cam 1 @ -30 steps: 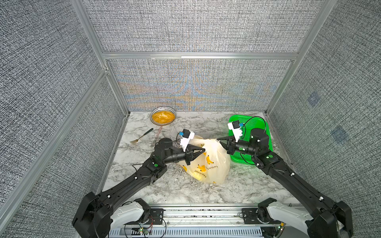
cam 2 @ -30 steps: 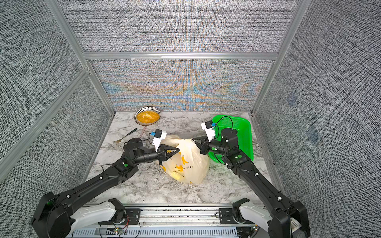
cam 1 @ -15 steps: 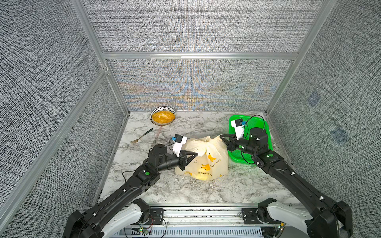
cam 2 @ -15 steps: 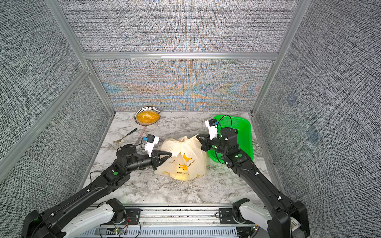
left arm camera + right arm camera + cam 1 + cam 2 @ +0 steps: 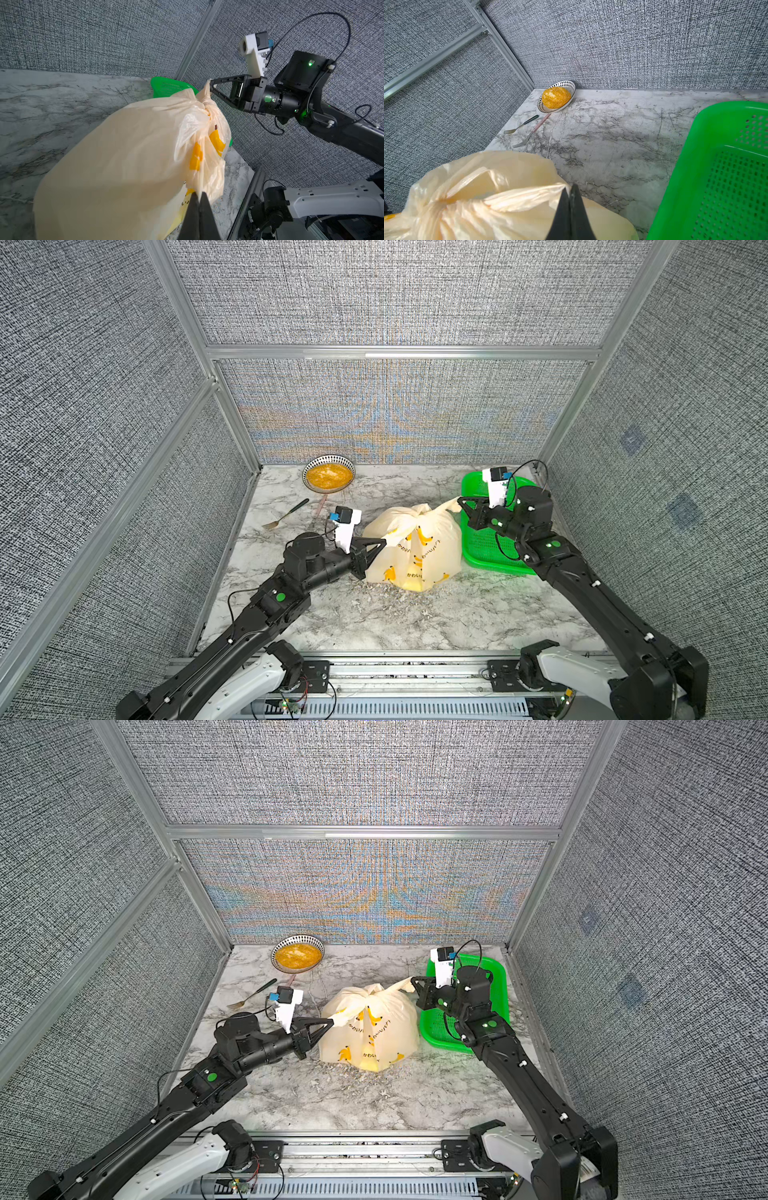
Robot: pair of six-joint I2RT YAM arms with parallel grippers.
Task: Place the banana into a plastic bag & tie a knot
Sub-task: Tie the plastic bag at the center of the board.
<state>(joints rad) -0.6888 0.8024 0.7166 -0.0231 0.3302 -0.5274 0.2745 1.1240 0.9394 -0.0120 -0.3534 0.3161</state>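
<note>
Compared with a second ago, the two arms have drawn apart. The left gripper (image 5: 384, 540) has pulled back toward the left side of the grey-veined white marble table (image 5: 374, 614). The right gripper (image 5: 459, 499) has moved out over the near rim of the bright green perforated plastic basket (image 5: 498, 568). The thin translucent cream plastic bag (image 5: 415, 547) then leaned in a long slanted heap between them. It now sits as a rounded upright mound, and its two handle tails are stretched out sideways.

The left gripper's black jaws are pressed together on the left tail, as the left wrist view shows (image 5: 199, 194). The right gripper's jaws are likewise pinched closed on the right tail in the right wrist view (image 5: 569, 187). Both tails run taut from the knot (image 5: 417, 512), a small bunched twist of cream plastic at the top of the bag, seen in both top views (image 5: 368, 994) and in the left wrist view (image 5: 207, 108).

The plastic bag rests on the marble near the middle of the table, just beside the green basket and apart from the left wall. Its skin is wrinkled and glossy, printed with small yellow banana bunches and dark Japanese lettering down the front. A yellow patch shows through the plastic near the bottom; I cannot tell whether it is fruit or print.

At the back stand a white bowl with a black-patterned rim holding orange-yellow food (image 5: 329, 477), a dark-handled metal fork (image 5: 521, 124) and a pink-handled fork (image 5: 531, 133).
</note>
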